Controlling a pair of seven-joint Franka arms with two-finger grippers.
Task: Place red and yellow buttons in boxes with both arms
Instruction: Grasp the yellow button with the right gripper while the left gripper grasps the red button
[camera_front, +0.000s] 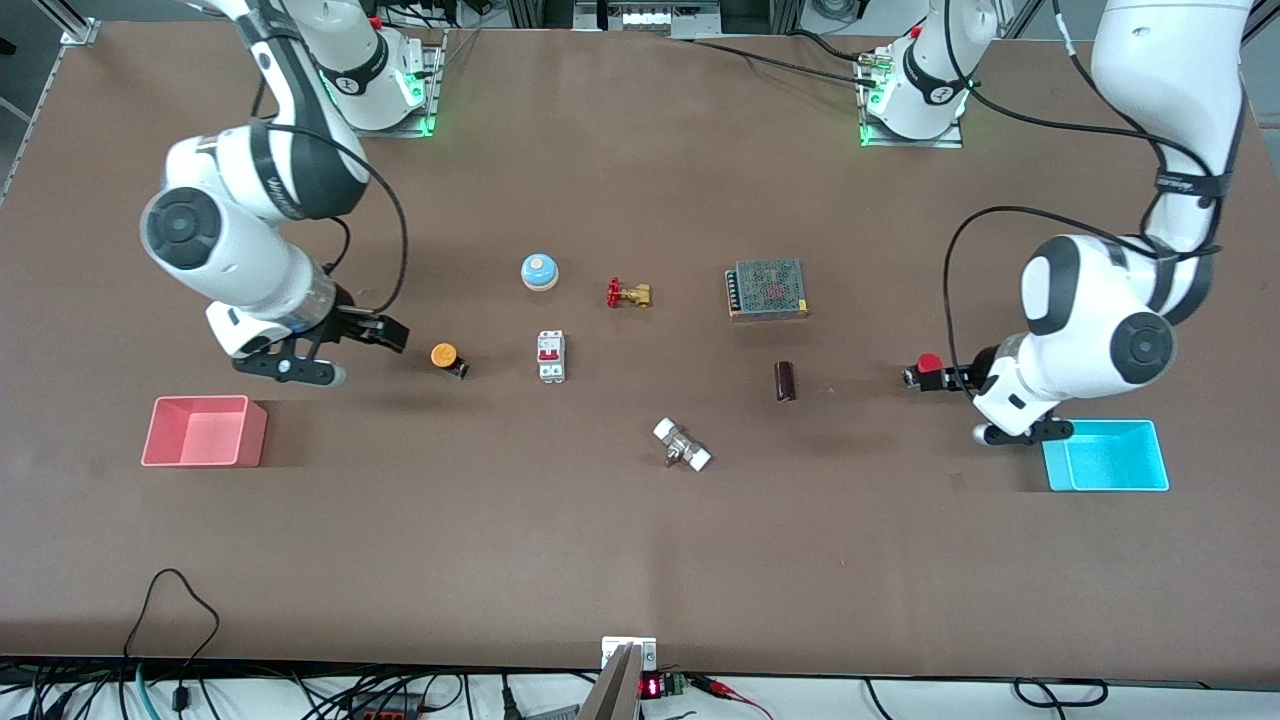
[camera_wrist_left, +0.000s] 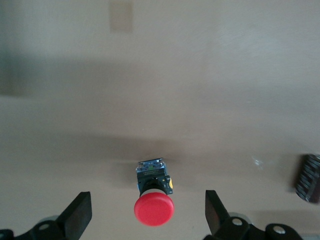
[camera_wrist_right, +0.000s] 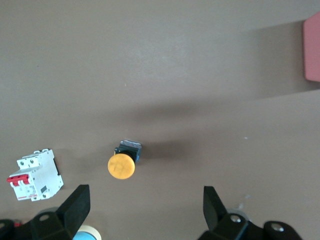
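Note:
The red button (camera_front: 928, 365) lies on its side on the table, near the cyan box (camera_front: 1105, 456). My left gripper (camera_front: 950, 380) is open and a short way above it. In the left wrist view the red cap (camera_wrist_left: 153, 207) shows between the wide-open fingers (camera_wrist_left: 80, 216), untouched. The yellow button (camera_front: 445, 356) lies on the table toward the right arm's end. My right gripper (camera_front: 393, 335) is open a short way from it, beside the pink-red box (camera_front: 205, 431). In the right wrist view the yellow button (camera_wrist_right: 121, 165) lies just ahead of the open fingertips (camera_wrist_right: 212, 204).
A blue dome (camera_front: 540, 270), a brass valve (camera_front: 628, 294), a meshed power supply (camera_front: 767, 288), a white breaker (camera_front: 551, 355), a dark cylinder (camera_front: 786, 380) and a white fitting (camera_front: 682, 444) lie mid-table. The breaker (camera_wrist_right: 34, 175) lies close to the yellow button.

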